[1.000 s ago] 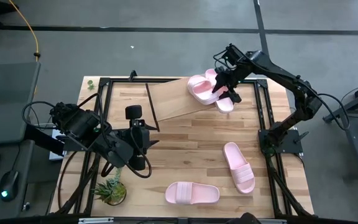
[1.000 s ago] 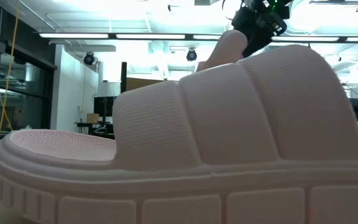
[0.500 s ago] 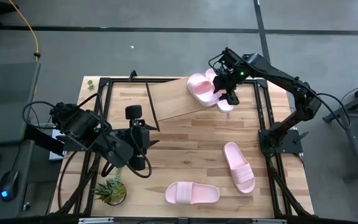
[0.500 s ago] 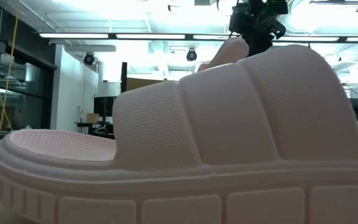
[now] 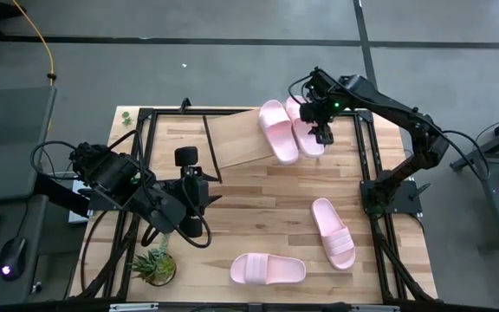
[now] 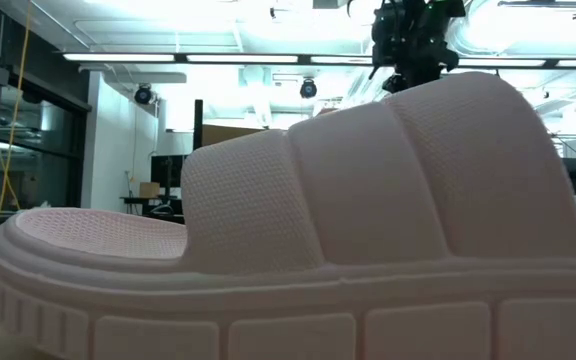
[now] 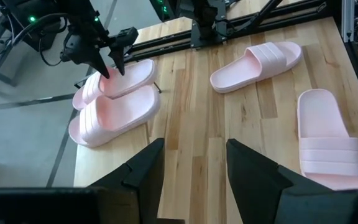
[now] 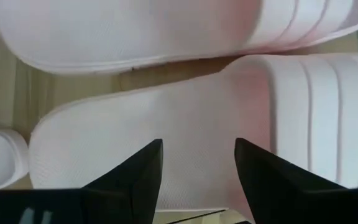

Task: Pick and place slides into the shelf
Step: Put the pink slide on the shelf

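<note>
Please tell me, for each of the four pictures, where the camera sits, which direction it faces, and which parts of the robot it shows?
High view: above, facing straight down; both arms, the shelf.
Low view: at tabletop height, facing level; a near slide fills it, one arm above.
Left wrist view: on the left arm, facing across the table; left claw open.
Right wrist view: on the right arm, facing down; right claw open.
High and left wrist views share four slides.

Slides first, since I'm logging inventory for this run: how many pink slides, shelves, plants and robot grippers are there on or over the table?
Pink slides: 4 (two on the shelf, two on the tabletop)
Shelf: 1
Potted plant: 1
Grippers: 2 (left gripper, right gripper)
Total: 8
</note>
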